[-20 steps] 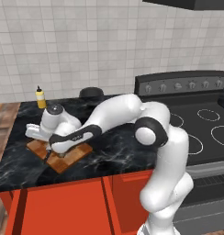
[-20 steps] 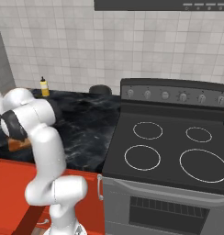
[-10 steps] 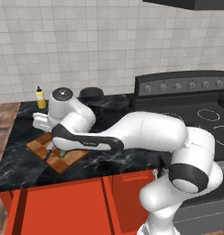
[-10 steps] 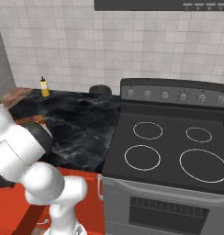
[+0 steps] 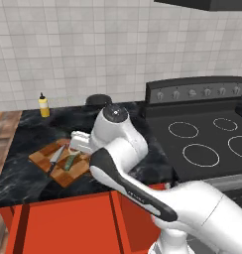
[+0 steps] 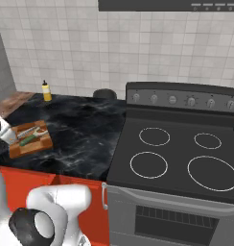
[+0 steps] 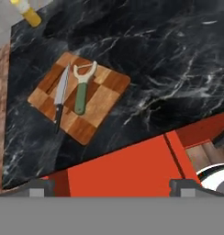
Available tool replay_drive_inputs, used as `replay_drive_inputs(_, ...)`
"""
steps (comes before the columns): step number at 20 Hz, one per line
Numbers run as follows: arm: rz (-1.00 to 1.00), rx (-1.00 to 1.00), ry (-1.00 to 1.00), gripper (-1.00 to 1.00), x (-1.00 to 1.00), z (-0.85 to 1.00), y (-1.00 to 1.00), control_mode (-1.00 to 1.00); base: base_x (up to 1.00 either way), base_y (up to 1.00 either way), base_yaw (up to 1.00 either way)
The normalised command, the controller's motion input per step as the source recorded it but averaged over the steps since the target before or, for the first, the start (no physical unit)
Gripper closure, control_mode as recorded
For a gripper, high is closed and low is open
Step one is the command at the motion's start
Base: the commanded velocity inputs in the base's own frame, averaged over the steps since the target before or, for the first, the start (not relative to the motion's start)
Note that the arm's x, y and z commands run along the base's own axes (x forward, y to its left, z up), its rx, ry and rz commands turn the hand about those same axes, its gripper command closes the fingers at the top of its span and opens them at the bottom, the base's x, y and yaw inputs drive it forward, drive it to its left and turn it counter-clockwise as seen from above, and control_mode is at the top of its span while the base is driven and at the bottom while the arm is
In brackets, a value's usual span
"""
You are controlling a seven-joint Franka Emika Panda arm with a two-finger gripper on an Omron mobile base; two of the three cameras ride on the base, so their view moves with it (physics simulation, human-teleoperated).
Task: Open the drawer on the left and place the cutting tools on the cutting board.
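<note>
The checkered cutting board [image 7: 99, 100] lies on the black marble counter, also seen as the board [image 5: 68, 173] and board [image 6: 20, 146]. On it lie both cutting tools side by side: the dark-handled knife [image 7: 61, 94] and the green-handled peeler [image 7: 81, 91]. The same peeler [image 5: 71, 160] and knife [image 5: 55, 156] rest left of my hand. My gripper [image 7: 112, 186] hovers well above the counter's front edge, open, with nothing between its fingers. The drawer [image 7: 203, 153] stands pulled out at the lower right of the hand view, its red floor showing.
A yellow bottle [image 5: 43, 105] stands at the back left of the counter and a dark round pan [image 5: 99, 100] behind the arm. The black stove [image 6: 176, 153] adjoins on the right. Red cabinet fronts [image 5: 63, 221] run below the counter.
The hand has lifted away from the cutting board and the arm has swung up and back. Knife and peeler now lie uncovered on the board. The jaws stay open.
</note>
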Motion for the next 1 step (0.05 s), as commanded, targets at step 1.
replay_drive_inputs(1, -0.09, 0.12, -0.24, -1.0, -0.41, -0.29, -1.0, -1.0, 0.0, 0.0, 0.0)
